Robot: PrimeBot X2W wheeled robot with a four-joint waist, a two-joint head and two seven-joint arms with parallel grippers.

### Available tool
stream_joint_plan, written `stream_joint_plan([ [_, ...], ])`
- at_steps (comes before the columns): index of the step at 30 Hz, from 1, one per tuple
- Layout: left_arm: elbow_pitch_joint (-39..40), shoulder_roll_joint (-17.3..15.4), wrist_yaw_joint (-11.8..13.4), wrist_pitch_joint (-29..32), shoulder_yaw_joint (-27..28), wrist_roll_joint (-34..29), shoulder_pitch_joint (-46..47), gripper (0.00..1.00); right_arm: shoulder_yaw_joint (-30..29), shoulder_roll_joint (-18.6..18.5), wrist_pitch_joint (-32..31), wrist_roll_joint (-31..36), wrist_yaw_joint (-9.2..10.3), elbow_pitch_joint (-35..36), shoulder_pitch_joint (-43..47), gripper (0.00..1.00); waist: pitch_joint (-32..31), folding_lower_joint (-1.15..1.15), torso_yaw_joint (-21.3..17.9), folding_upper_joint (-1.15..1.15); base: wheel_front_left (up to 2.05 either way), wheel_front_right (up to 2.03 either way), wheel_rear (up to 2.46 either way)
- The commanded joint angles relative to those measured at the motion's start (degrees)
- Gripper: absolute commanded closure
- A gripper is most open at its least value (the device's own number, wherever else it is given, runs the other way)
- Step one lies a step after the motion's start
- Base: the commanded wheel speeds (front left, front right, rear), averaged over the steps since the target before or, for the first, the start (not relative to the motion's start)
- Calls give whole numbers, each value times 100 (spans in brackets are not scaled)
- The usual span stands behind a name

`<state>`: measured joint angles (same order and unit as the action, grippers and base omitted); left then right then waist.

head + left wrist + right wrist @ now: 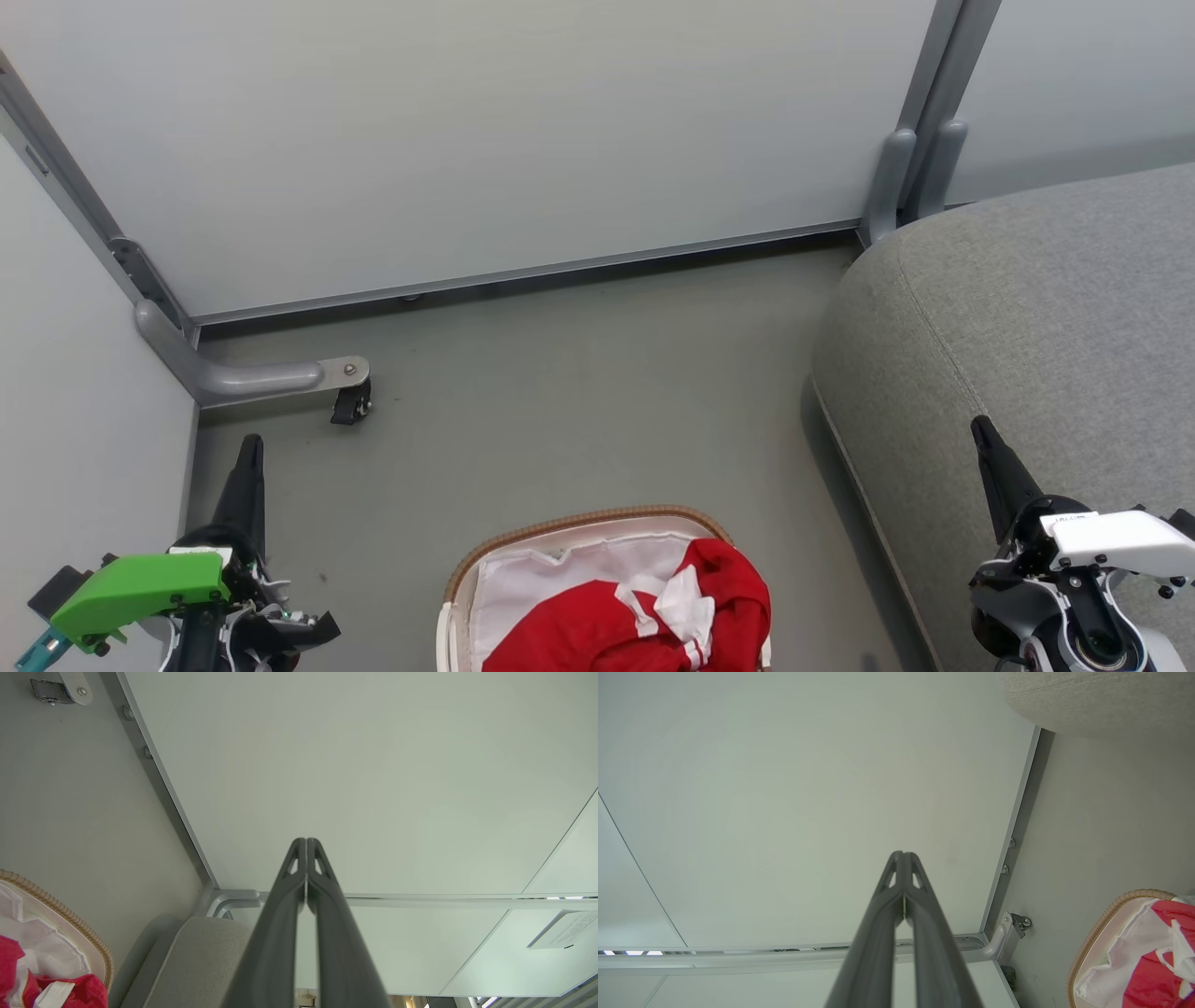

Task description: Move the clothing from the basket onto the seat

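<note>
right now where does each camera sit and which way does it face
head view: on the head, looking down at floor, basket, clothing and seat; left gripper and right gripper show, shut.
left wrist view: on the left wrist, looking along its gripper at a wall panel.
right wrist view: on the right wrist, along its gripper at the panel too.
shared: all three catch the basket, clothing and seat.

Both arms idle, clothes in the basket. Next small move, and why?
Probably open the right end effector and lower it left toward the red clothing. It and the left end effector are shut and empty; the clothing lies heaped in the basket; the right one is on the seat's side, so likely the shorter carry.
</note>
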<state>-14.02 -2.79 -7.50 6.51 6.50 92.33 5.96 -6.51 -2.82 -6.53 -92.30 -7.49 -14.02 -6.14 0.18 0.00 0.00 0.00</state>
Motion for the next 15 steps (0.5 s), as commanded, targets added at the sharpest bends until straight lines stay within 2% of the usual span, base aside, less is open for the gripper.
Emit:
stream_joint_plan([
  [1, 8, -48, -20, 6, 7, -10, 86, 100, -3, -36, 0, 3, 0, 16, -35, 100, 0, 0, 0, 0, 0, 0, 0],
  [12, 8, -48, -20, 6, 7, -10, 86, 100, -3, -36, 0, 3, 0, 16, -35, 100, 0, 0, 0, 0, 0, 0, 0],
  [13, -14, 5, 1, -4, -6, -1, -7, 0, 3, 5, 7, 3, 0, -19, 8, 0, 0, 0, 0, 0, 0, 0, 0],
  [15, -135, 29, 2, -2, -14, 0, -74, 0, 10, 46, 0, 0, 1, -123, 90, 0, 0, 0, 0, 0, 0, 0, 0],
])
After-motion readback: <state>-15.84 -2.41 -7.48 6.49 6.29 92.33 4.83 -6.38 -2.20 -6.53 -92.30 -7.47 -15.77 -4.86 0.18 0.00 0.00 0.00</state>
